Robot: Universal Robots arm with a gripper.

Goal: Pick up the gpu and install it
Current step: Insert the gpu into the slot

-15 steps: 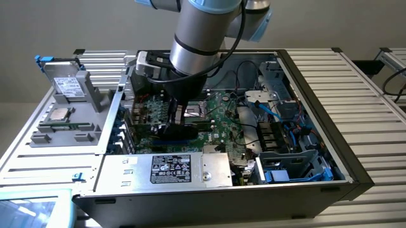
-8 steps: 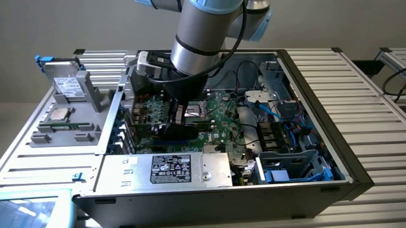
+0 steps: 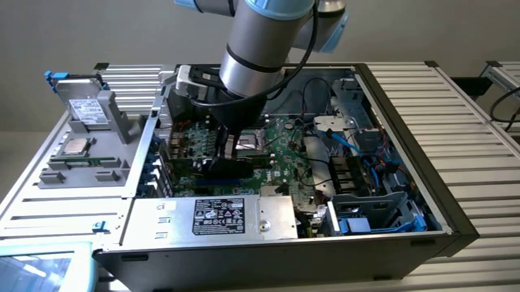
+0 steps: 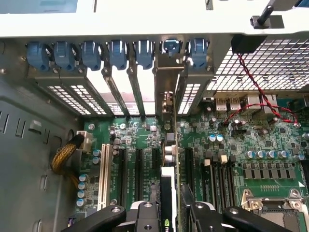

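Exterior view: one robot arm point(image 3: 256, 55), silver with pale blue joints, angled steeply down from above into one open computer case point(image 3: 268, 255). One gripper point(image 3: 221, 159) sits low over the single green motherboard point(image 3: 281, 146), wrist nearly vertical. The gripper is clamped on the gpu point(image 3: 219, 169). Wrist view: the two black fingers point(image 4: 145, 217) flank the gpu point(image 4: 169, 183), which stands upright on edge over the motherboard point(image 4: 251, 145); its silver end bracket reaches the case's rear slot row (whether the card is fully seated cannot be told). Seven blue retaining clips point(image 4: 118, 50) run along that row. One white expansion slot point(image 4: 103, 174) lies well to one side of the card. One yellow cable bundle point(image 4: 65, 152). One twisted red-and-black wire pair point(image 4: 251, 89).
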